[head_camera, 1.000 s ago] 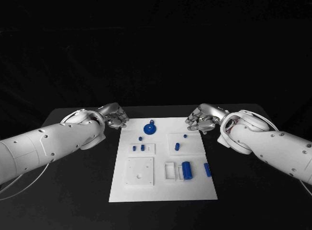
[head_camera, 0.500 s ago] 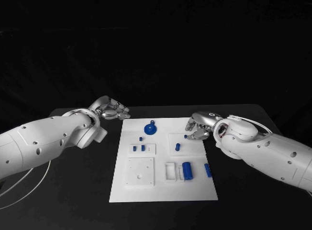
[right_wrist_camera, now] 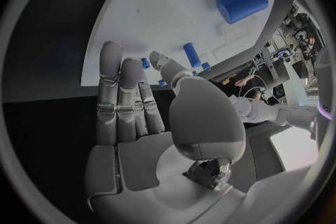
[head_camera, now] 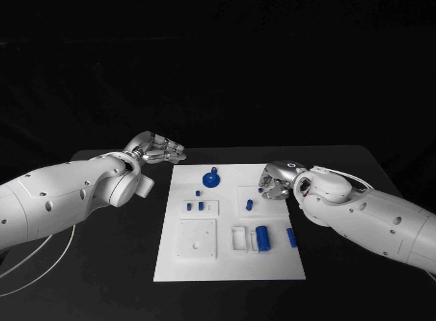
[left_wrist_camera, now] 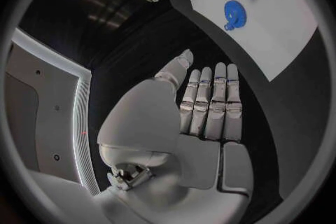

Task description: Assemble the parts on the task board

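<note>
The black table (head_camera: 102, 267) carries the white task board (head_camera: 228, 264), which lies lengthwise away from the robot at the table's middle. On the board's near half sit a square white block (head_camera: 196, 239) and, beside it, a white cradle (head_camera: 238, 238) with a large blue cylinder (head_camera: 261, 237) lying alongside; a slimmer blue peg (head_camera: 289, 237) lies near the board's right edge. Further on, two short blue pegs (head_camera: 193, 206) stand on a small raised plate, and another blue pin (head_camera: 248, 204) stands on a second plate to the right. Toward the far end lies a round blue gear (head_camera: 210, 179). The right hand (head_camera: 276, 182) hovers over the board's right edge with its fingers bent, holding nothing. The left hand (head_camera: 158, 151) hangs beyond the board's far left corner, off the board, fingers extended, also empty. Behind the table the room is plain black.
</note>
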{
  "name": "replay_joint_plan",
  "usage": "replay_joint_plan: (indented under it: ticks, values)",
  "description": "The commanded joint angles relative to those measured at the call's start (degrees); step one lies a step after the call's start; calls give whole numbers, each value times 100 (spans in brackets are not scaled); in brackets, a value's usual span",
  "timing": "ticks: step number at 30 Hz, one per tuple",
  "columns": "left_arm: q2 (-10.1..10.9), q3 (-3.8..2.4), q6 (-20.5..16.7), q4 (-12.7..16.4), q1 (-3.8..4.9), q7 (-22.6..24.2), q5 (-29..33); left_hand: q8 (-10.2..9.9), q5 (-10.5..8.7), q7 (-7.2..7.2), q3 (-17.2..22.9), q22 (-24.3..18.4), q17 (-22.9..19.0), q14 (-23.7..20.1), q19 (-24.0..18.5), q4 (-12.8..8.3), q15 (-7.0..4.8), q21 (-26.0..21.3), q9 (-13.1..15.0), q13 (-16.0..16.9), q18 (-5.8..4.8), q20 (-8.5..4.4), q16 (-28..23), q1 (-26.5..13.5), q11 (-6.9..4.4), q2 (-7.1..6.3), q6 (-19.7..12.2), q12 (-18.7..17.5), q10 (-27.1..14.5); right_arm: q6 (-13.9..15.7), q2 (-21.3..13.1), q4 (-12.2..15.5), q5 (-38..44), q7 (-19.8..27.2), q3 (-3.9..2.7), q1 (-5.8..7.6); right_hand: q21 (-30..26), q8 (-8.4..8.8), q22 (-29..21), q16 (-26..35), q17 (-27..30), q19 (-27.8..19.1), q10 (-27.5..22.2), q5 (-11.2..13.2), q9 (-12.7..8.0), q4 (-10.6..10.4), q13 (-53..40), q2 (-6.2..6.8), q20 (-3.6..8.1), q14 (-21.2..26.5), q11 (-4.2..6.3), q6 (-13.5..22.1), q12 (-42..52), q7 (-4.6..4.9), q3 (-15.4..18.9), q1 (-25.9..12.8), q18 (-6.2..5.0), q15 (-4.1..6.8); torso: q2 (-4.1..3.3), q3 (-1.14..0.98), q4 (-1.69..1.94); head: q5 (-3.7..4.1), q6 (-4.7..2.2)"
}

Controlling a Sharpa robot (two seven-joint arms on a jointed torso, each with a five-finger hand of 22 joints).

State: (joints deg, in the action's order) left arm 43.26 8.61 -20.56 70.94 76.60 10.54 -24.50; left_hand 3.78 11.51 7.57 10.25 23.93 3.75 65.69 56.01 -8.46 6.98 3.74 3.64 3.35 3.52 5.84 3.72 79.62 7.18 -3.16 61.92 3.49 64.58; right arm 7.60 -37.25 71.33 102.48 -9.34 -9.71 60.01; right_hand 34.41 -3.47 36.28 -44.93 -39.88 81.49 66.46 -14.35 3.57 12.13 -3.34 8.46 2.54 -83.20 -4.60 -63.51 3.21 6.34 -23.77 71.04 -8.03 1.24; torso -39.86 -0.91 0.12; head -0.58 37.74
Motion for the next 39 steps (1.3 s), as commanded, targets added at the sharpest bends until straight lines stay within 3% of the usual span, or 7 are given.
replay_joint_plan:
  ticks: [1,6,12,21,27,33,39]
  values:
    - [3,-7,14,49,18,236,315,-11,35,18,-14,-76,-5,-30,55,-22,-4,27,-4,-9,4,4,-24,32,13,18,-22,-6,-21,15,63,-64,185,-74,28,-2,-36,-8,45,-24,6,24,75,143,2,13,2,-8,-2,30,17,-18,9,-2,-188,20,-54,4,-1,-5,-2,4,3]
    - [4,-6,46,94,19,263,360,-11,41,16,-18,-202,-5,-19,98,-41,-9,37,-4,-9,8,-1,-24,26,15,39,-17,-7,-14,80,151,-154,187,-53,81,-3,-31,-9,154,-50,4,11,174,423,3,27,1,-8,9,35,41,-32,9,-8,-660,-17,-47,17,-1,-5,1,4,7]
    - [5,-6,71,124,19,273,388,-11,44,15,-19,-256,-4,-13,106,-51,-11,37,-5,-9,5,-2,-23,19,15,47,-13,-7,-15,163,221,-200,148,-14,120,-4,-30,-10,298,-78,-4,2,304,515,5,-37,-3,4,33,37,75,-64,12,-10,-932,-50,-29,38,2,-4,-1,-7,25]
    - [10,-6,113,132,19,267,414,-10,41,13,-21,-280,-4,-9,109,-54,-11,36,-4,-9,3,-3,-23,13,16,51,-9,-6,-22,204,268,-216,128,18,141,-5,-23,-18,455,-108,-25,-11,564,736,11,-85,-11,-87,64,43,146,-257,17,-29,-1046,3,2,74,1,-5,-5,-18,31]
    - [10,-6,142,135,19,261,417,-11,38,14,-26,-309,-2,-4,113,-58,-13,37,-4,-9,1,-3,-21,11,19,53,-8,-8,-30,160,287,-220,174,13,156,-6,26,-32,584,-122,-49,-24,878,855,24,-46,-24,-188,129,47,252,-555,26,-104,-1015,90,39,147,2,-4,-7,-18,41]
    - [12,-6,172,136,19,256,418,-11,38,14,-26,-309,-2,-4,113,-58,-13,37,-4,-9,1,-3,-21,11,19,53,-8,-8,-30,159,294,-212,331,-66,170,-9,148,-20,813,-110,-63,-65,1161,881,32,88,-32,-279,204,44,333,-835,22,-161,-979,182,103,209,4,-9,-11,-10,51]
    - [14,-6,193,140,19,255,418,-11,38,11,-32,-337,-3,-8,114,-68,-11,37,-4,-9,-2,-4,-23,15,22,52,-2,-6,-39,251,295,-198,558,-208,183,-11,274,-14,1114,-96,-82,-131,1245,1096,27,202,-32,-283,237,32,352,-922,21,-183,-1182,196,107,235,3,-7,-12,-10,48]
